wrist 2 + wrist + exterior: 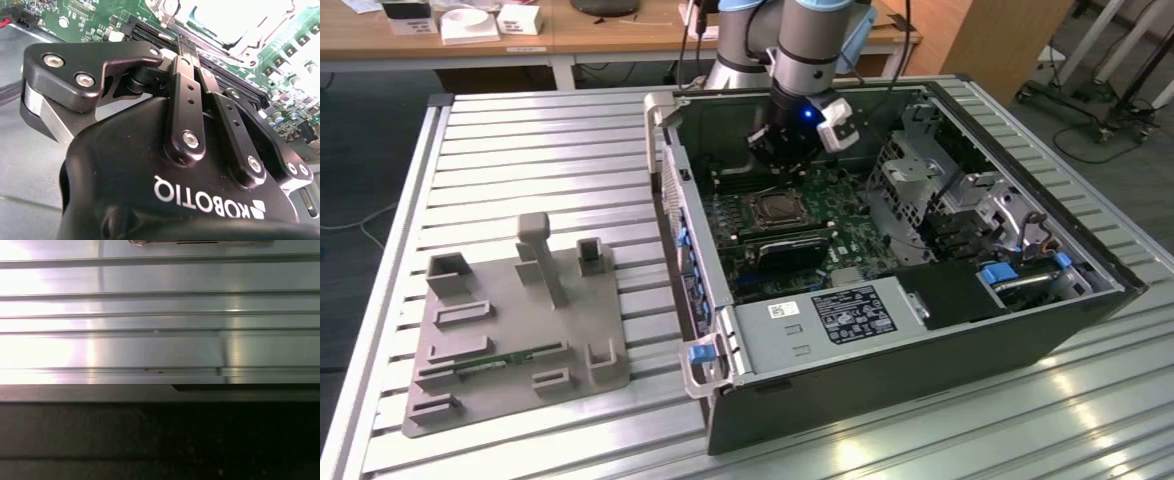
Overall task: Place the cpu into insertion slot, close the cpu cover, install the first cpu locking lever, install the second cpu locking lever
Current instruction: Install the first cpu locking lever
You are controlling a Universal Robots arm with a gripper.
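Note:
In the exterior view my gripper (774, 166) hangs inside the open computer case (1067, 300), just above the far edge of the socket on the green motherboard (834, 195). The silvery cpu cover (757, 213) lies flat around the socket. A dull grey square, the cpu (781, 208), shows in its window. In the second wrist view the two black fingers (185, 95) meet at their tips, shut, with nothing visible between them. The glare-washed socket (225, 20) lies just beyond them. I cannot make out the locking levers.
A grey box with a white label (834, 315) fills the case's near end, and a metal drive cage (921, 180) stands on the exterior view's right. A grey fixture tray (520, 320) sits on the slatted aluminium table (520, 150) on the exterior view's left.

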